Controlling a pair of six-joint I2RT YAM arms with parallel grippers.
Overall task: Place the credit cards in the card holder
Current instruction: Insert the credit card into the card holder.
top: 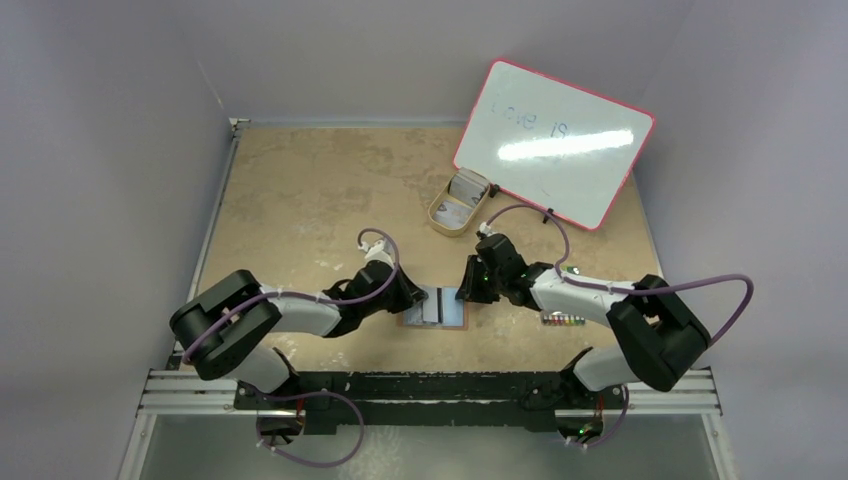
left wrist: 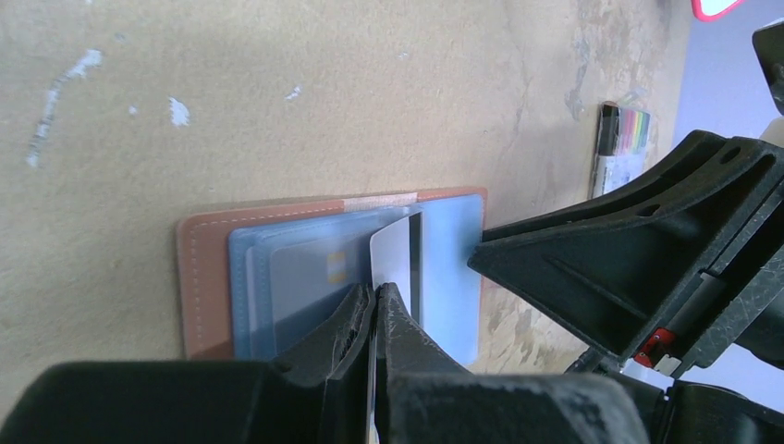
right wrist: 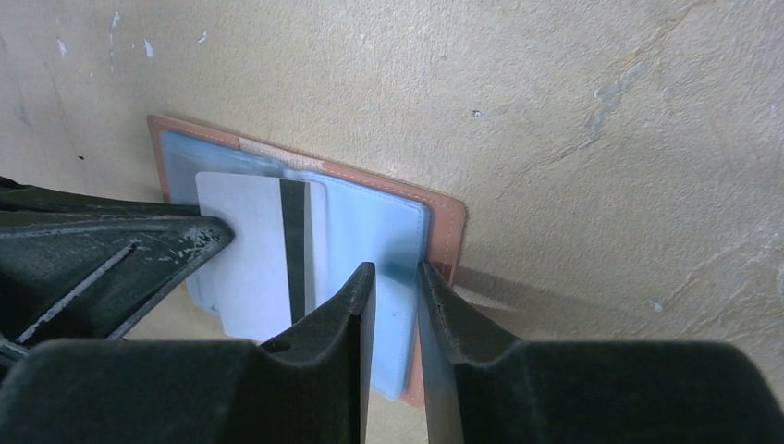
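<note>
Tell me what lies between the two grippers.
The open card holder lies flat between the left gripper and the right gripper; the striped credit card, pinched by the left one, is over it. The top external view shows it.

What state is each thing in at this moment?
left end effector: shut on striped card.
right end effector: jaws slightly apart over card holder edge.
card holder: open flat on table.
striped card: pinched, meeting card holder, not fully in.
chip card: tucked inside card holder.
tray: holds loose cards.
whiteboard: propped tilted.
</note>
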